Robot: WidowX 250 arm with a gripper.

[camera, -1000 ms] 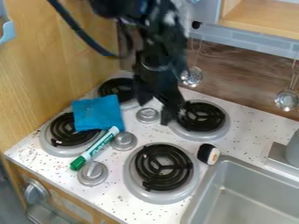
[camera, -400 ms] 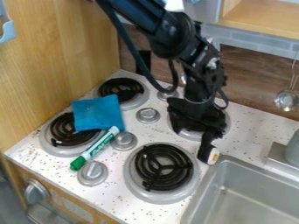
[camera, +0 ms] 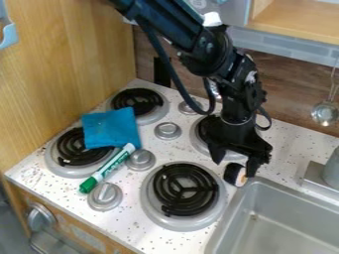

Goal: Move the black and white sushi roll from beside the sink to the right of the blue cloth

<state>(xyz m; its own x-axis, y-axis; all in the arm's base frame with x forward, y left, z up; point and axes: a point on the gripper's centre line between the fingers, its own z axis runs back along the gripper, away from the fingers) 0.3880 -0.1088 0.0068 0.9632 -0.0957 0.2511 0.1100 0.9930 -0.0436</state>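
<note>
While the hand (camera: pixel 234 167) hangs open over the black cylinder (camera: pixel 232 173), right of centre beside the sink (camera: pixel 233 206): clean grip wants fingertips squared to its sides, evenly spaced.

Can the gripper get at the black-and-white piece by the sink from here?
Probably yes: the open gripper hangs close above the black-and-white piece, fingers apart, and nothing lies on top of it. The rim of the sink is close beside it, so clearance there may be tight.

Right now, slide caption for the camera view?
Open tool at a small black-and-pale item beside the sink; blue cloth and green marker lie on the stovetop.
</note>
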